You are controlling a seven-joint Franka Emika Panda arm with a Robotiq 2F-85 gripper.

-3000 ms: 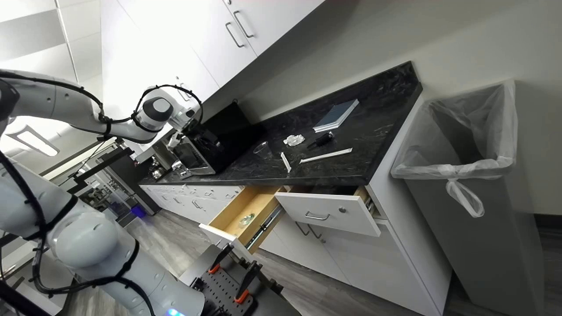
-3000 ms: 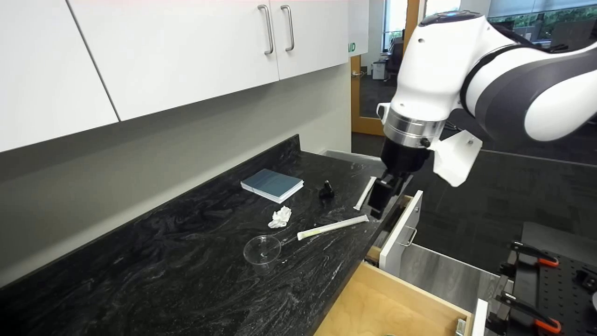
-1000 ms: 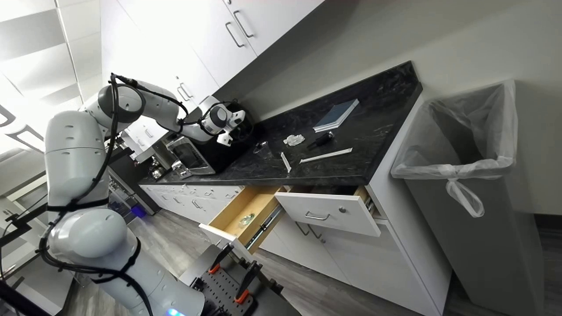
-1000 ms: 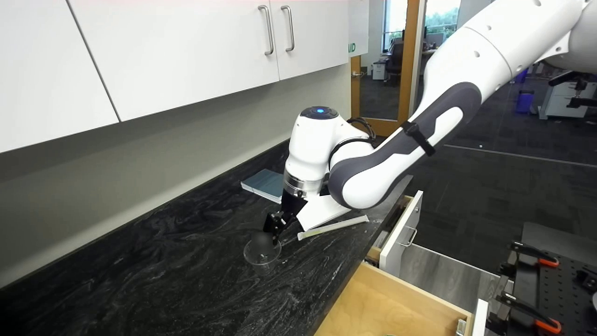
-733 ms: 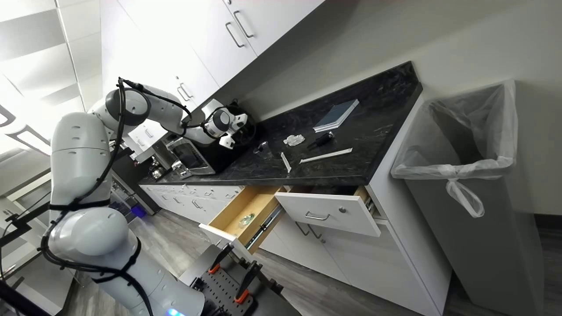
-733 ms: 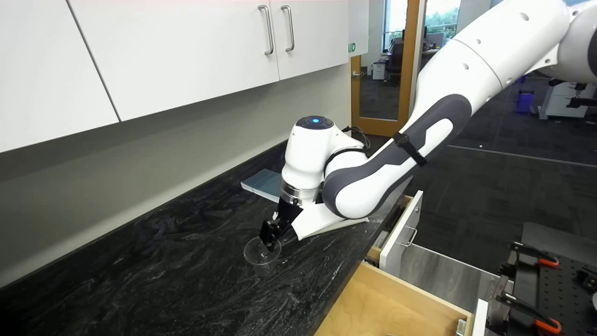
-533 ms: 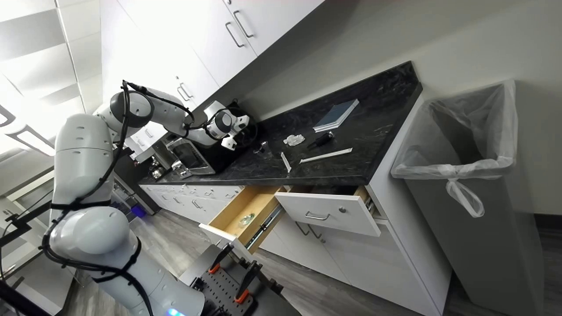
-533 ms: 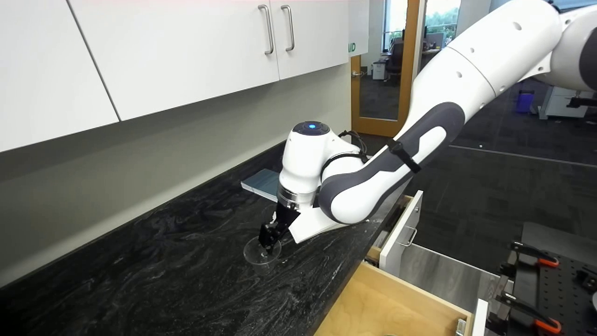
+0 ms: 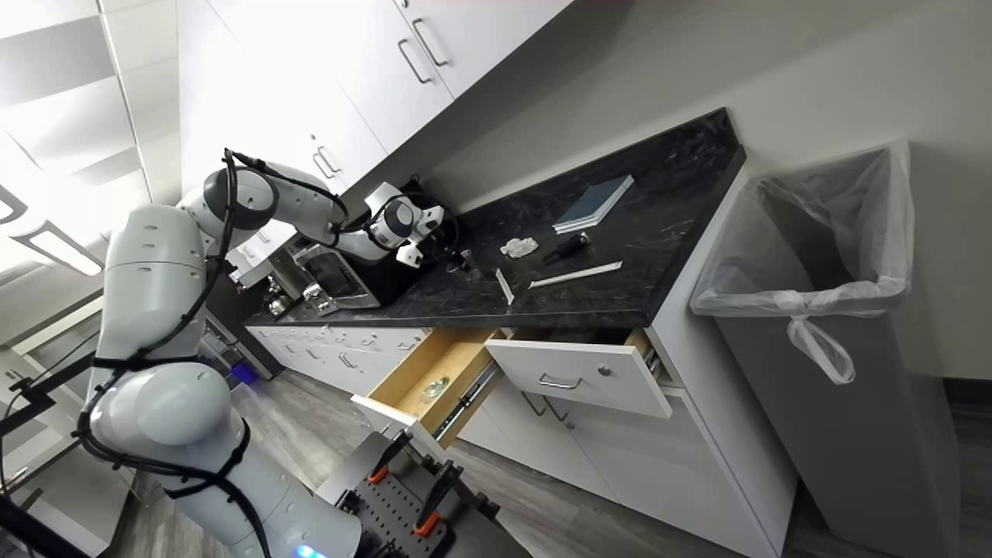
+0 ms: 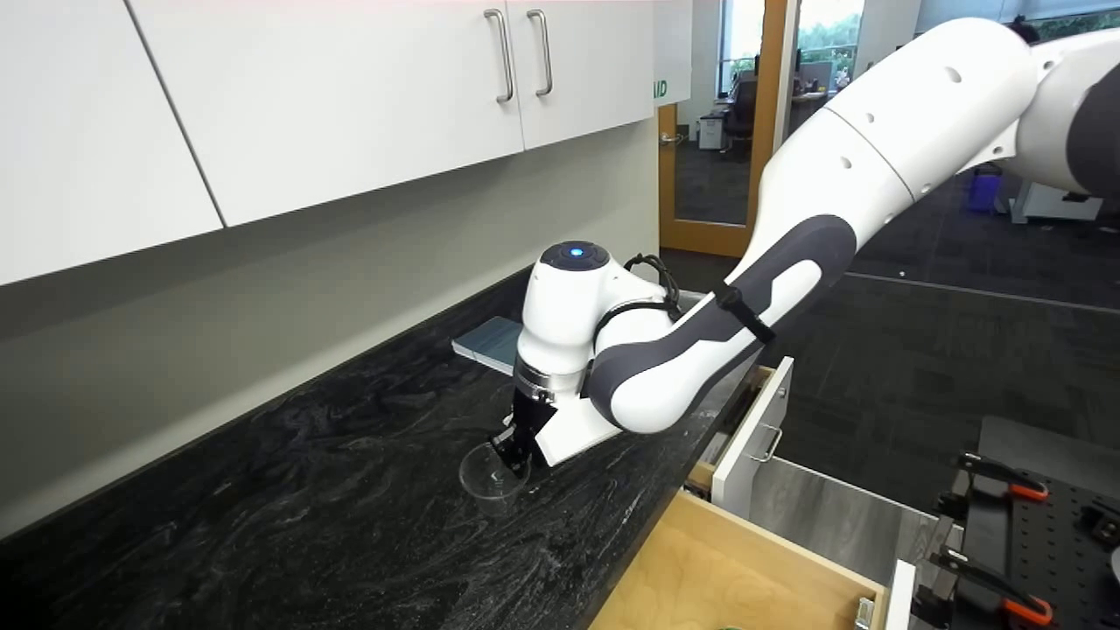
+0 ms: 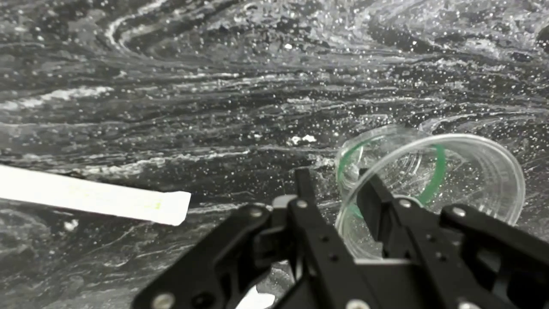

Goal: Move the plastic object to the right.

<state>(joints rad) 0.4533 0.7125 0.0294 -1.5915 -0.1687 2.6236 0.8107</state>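
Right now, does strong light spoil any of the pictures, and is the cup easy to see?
In an exterior view, the upper cabinets burn out to white; in both exterior views, the clear cup almost melts into the dark counter; in the wrist view, its rim shows clearly.

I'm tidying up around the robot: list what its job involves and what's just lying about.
In the job:
clear plastic cup with green markings
gripper, open at the cup's rim

Just lying about:
two slim white paper sleeves
crumpled white tissue or paper
blue-covered book or books
black object, kind unclear
greenish item in an open drawer
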